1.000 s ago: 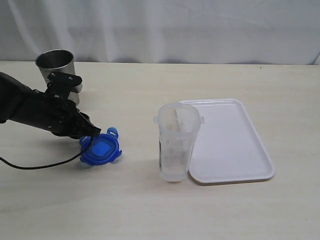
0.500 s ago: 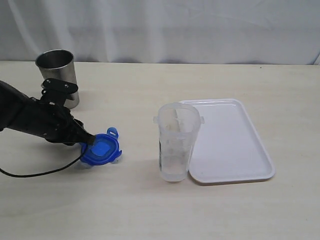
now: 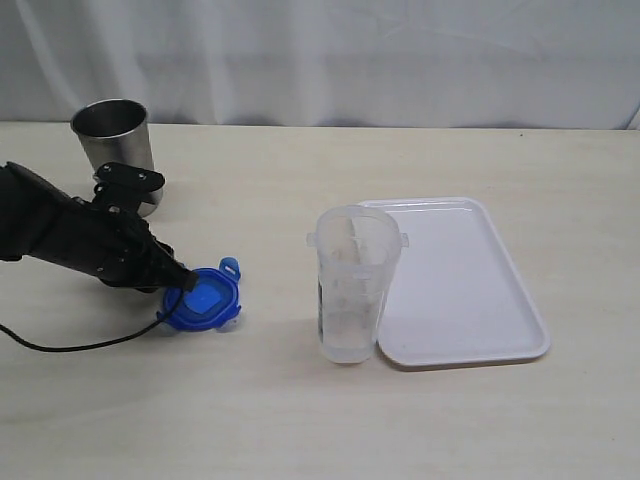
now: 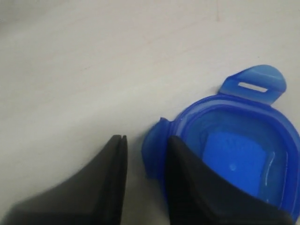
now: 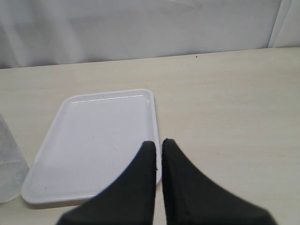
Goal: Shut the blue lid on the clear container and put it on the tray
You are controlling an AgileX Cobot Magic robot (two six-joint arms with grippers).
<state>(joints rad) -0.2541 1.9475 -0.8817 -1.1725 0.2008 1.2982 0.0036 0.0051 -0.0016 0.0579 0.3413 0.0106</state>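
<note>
The blue lid point(image 3: 203, 300) lies on the table left of the clear container point(image 3: 352, 290), which stands open-topped against the white tray point(image 3: 470, 290). My left gripper point(image 3: 178, 283) is low at the lid's left edge. In the left wrist view it point(image 4: 145, 143) is open: one finger is over the lid point(image 4: 234, 150), the other is outside, and a rim tab sits in the gap without being pinched. My right gripper point(image 5: 159, 143) is shut and empty out in front of the tray. It does not show in the exterior view. A sliver of the container point(image 5: 7, 159) shows in the right wrist view.
A steel cup point(image 3: 112, 135) stands at the back left, just behind my left arm. A black cable point(image 3: 60, 345) trails across the table from that arm. A white curtain closes the far side.
My left arm drew back slightly, then dropped lower against the lid's left edge. The lid has been nudged a little and looks slightly tipped. Container and tray are unmoved.
</note>
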